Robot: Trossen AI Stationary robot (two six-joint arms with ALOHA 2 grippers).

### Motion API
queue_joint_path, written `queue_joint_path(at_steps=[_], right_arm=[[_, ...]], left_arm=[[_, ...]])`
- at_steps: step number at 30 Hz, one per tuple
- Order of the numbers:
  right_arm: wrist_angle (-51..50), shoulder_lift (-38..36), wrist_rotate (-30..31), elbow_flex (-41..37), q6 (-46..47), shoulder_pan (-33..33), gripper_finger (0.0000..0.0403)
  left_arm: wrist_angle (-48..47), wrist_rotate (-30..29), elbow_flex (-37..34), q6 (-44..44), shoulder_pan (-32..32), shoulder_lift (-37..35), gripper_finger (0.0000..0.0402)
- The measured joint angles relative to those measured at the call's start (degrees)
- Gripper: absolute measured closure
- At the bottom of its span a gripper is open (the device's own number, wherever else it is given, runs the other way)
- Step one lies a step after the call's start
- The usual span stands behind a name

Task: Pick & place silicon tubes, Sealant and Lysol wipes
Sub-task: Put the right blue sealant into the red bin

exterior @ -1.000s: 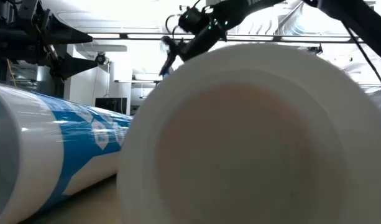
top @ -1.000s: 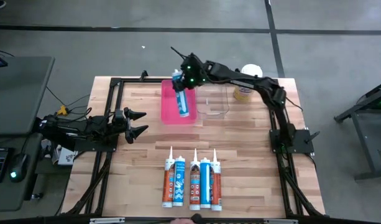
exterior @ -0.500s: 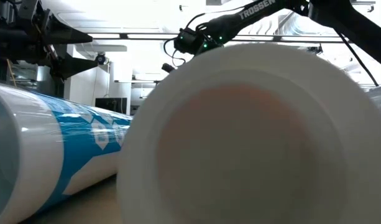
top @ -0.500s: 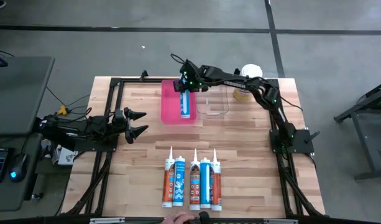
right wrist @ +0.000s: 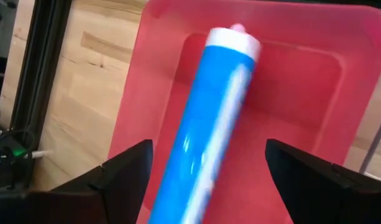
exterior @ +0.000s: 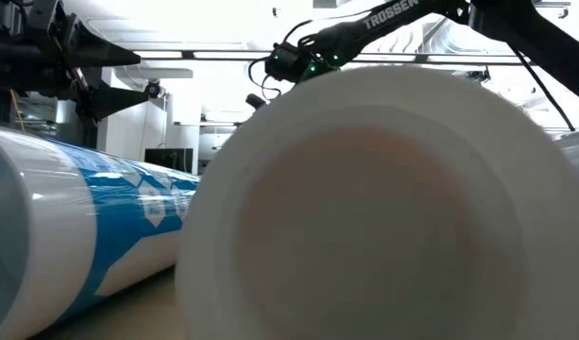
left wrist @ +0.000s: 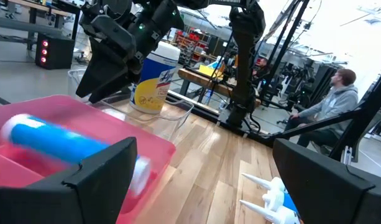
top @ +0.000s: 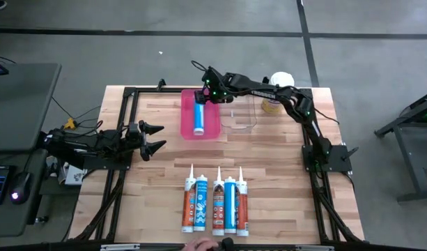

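High view: the right gripper [top: 205,93] hangs over the far end of a pink tray [top: 214,129] that sits near the far edge of the worktop [top: 283,167], left of a clear plastic container [top: 242,120]. Its fingers stand apart with nothing between them. A blue-and-white tube [top: 198,118] lies flat inside the pink tray, lengthwise, free of the fingers. The Lysol wipes [top: 274,97], a squat canister with a white lid and yellow label, stand at the far right corner of the worktop, just beyond the clear container. Five caulk cartridges [top: 216,202] lie side by side near the front edge, nozzles pointing toward the far edge. The left gripper [top: 154,138] waits at the left edge of the worktop, fingers spread and empty.

Right wrist view: the blue tube [right wrist: 206,130] lies in the tray [right wrist: 302,93], below and between the two dark fingers [right wrist: 125,171], which do not touch it.

Left wrist view: the pink tray [left wrist: 59,118] holds the blue tube [left wrist: 59,143]; behind it stand the clear container [left wrist: 171,121] and the wipes canister [left wrist: 156,78], with the right gripper [left wrist: 112,62] above the tray. A person [left wrist: 327,102] sits beyond the table.

Low view: the white base of a cartridge [exterior: 383,208] fills most of the picture, with a blue-labelled cartridge [exterior: 81,217] beside it.
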Motion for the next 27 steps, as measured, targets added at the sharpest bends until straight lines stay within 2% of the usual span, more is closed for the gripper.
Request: queue_joint_path(at_steps=[12,19,27], right_arm=[[-2.5,-6.2,2.1,0.0,-4.2,3.3,0.0097],[-15.1,-11.9,7.5,0.0,-5.1,10.2,0.0096],[-33.4,-16.1,8.9,0.0,7.9,20.7,0.0096]], left_arm=[[0.0,0.0,0.0,0.0,0.0,0.0,0.0032],[0.0,0.0,0.0,0.0,0.0,0.0,0.0032],[0.0,0.0,0.0,0.0,0.0,0.0,0.0032]])
